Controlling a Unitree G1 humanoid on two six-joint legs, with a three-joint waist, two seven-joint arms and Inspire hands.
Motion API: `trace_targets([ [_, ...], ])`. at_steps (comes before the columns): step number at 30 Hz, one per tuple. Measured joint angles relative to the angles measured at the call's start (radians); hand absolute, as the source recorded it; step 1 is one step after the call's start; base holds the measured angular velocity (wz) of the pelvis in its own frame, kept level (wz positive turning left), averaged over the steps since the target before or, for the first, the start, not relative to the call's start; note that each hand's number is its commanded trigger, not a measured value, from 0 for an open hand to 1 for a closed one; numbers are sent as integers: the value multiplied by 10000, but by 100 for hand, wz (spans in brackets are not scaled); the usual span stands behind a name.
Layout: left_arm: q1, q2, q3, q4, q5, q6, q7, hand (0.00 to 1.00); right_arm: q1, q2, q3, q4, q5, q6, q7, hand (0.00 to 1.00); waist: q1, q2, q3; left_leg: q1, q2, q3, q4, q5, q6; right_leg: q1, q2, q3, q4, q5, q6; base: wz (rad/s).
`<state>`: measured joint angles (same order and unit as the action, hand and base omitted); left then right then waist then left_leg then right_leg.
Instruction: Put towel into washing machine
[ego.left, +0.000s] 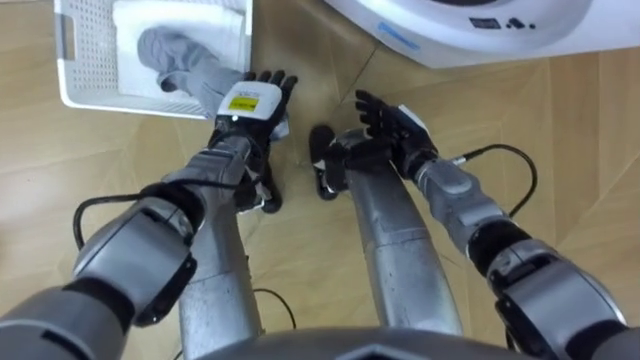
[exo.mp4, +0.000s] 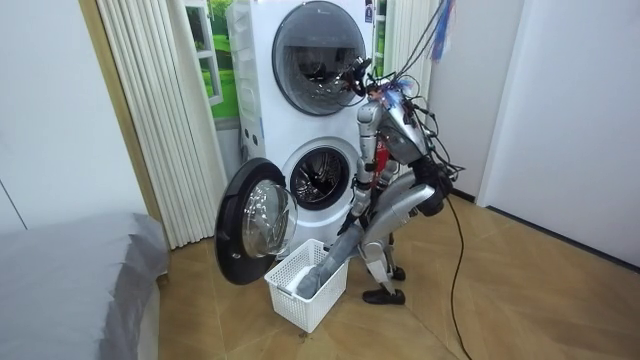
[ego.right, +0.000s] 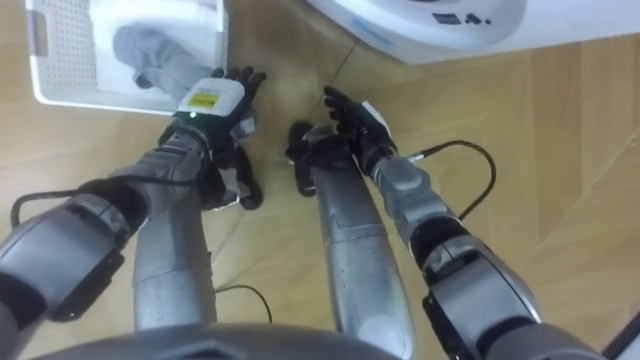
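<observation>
Overhead, left hand (ego.left: 247, 103) fingers open over towel (ego.left: 172, 55), right hand (ego.left: 392, 122) spread; room view adds open washer door (exo.mp4: 252, 222).

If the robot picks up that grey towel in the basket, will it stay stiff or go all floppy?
Probably floppy: the grey towel lies bunched in soft folds in the white basket, so it would likely droop when lifted. It seems light for its size, and it shouldn't roll or break.
</observation>
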<state>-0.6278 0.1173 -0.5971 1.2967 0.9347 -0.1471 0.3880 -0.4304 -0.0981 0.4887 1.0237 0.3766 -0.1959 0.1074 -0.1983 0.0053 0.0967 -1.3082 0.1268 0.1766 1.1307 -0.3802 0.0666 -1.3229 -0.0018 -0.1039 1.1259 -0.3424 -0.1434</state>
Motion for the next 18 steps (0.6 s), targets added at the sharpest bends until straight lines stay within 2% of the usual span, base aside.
trace_targets([
  [4,-19,141,-296,18,148,130,37,0,-38,-45,27,-157,30,25,60,0,-184,-35,11,-158,17,-48,192,-115,-72,-151,-22,-61,241,-171,-97,5],
  [5,-84,170,-372,49,218,130,90,7,-35,-54,33,-179,28,25,61,0,-193,-35,11,-210,23,-87,187,-117,-93,-177,-22,-108,223,-183,-120,5],
  [6,-155,163,-388,128,222,132,210,42,-42,-69,64,-181,27,25,64,0,-197,-35,11,-265,25,-131,191,-121,-113,-215,-22,-150,222,-196,-142,6],
  [7,-183,173,-411,155,221,133,258,100,-50,-79,92,-181,31,25,64,0,-197,-35,11,-288,31,-145,194,-124,-119,-229,-22,-167,222,-203,-154,6],
  [10,-239,266,-775,165,201,136,407,100,-112,-103,213,-180,140,28,66,0,-193,-34,12,-348,85,-193,242,-151,-152,-254,6,-229,221,-235,-207,0],
  [14,-374,322,-1217,159,182,189,166,100,-239,-140,225,-159,590,94,208,0,-183,-33,12,-452,77,-202,239,-191,-183,-361,15,-229,217,-247,-226,-2],
  [18,-448,325,-1480,170,191,415,-170,100,-297,-170,228,-159,947,238,283,0,-181,-33,11,-454,62,-200,154,-193,-179,-365,12,-228,145,-252,-229,0],
])
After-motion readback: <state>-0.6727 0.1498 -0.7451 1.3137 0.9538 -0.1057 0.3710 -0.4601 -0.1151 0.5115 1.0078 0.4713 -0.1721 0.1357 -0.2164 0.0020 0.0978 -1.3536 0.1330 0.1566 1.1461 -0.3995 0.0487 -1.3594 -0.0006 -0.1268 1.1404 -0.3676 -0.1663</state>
